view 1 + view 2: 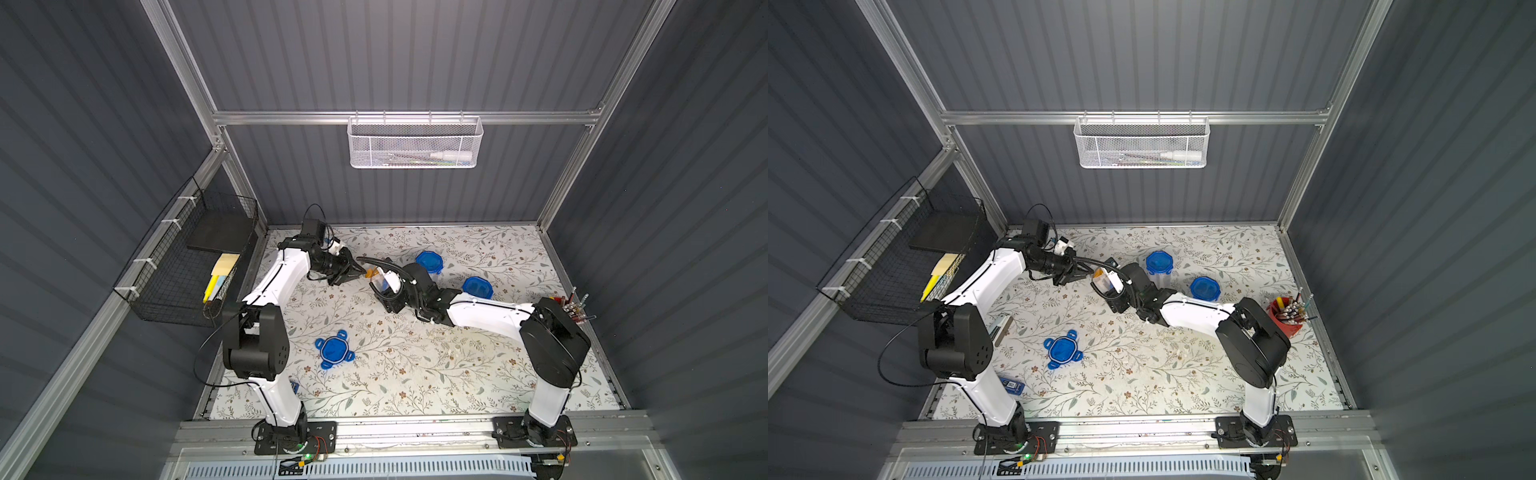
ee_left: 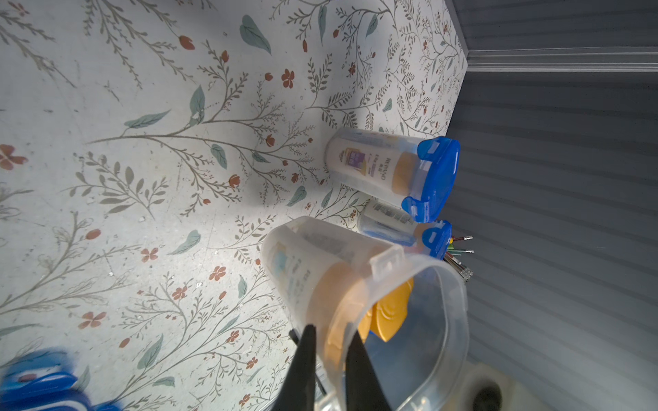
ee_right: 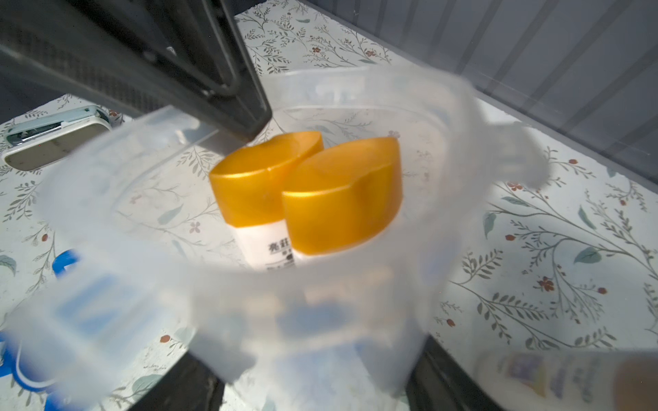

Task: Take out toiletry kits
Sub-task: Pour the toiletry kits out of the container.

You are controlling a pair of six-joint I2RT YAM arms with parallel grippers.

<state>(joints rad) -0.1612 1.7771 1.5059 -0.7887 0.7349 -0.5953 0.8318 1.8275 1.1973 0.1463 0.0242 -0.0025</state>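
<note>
Bottles (image 3: 341,199) in open jar (image 2: 309,270): likely light, slick; pinch gold caps.
Rim clamped by left fingers (image 2: 302,366); right fingers (image 3: 185,388) flank jar, grip unclear.

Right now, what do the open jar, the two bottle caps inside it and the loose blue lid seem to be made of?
Open jar: probably plastic, cloudy-clear; the floral table shows through its wall. Bottle caps: likely plastic with metallic gold finish; soft sheen. Loose lid: blue plastic by its look, with moulded clip flaps.
</note>
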